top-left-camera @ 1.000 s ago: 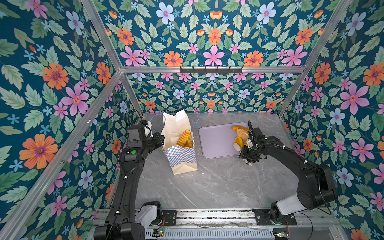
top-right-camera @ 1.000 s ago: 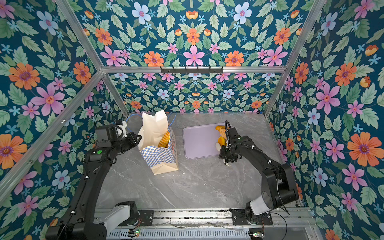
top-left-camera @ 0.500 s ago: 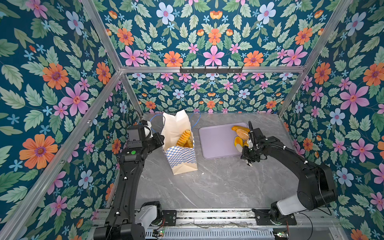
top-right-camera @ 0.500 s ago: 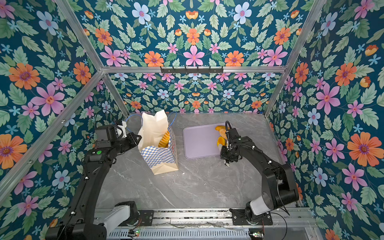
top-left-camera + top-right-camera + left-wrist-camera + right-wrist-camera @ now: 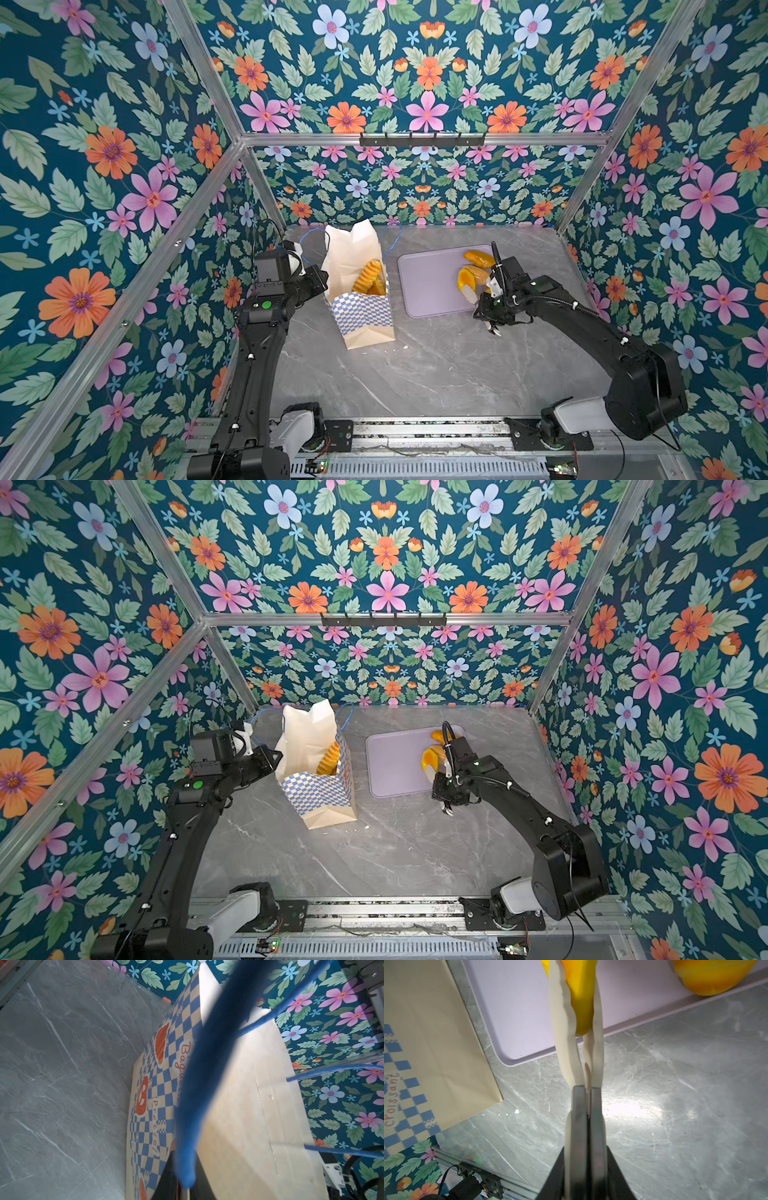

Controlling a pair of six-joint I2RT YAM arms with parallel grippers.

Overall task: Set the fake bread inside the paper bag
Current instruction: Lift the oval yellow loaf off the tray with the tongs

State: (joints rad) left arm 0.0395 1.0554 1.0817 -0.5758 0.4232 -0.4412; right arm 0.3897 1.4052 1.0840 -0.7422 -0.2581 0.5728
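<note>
Now counter (image 5: 436, 374) carries paper bag (image 5: 361, 316) left, lilac tray (image 5: 428, 282) right. On bag's cord handle (image 5: 197, 1084), left tool (image 5: 320, 277) clenched; right tool (image 5: 473, 289) grasping yellow roll (image 5: 581, 997) at tray's right side. We judge pickup; next we lift, cross left, drop into bag mouth.

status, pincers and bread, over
Left pincer shut on paper bag handle. Right pincer shut on yellow bread at tray. Ridged roll already bagged, another piece on tray. Nothing in the way.
</note>
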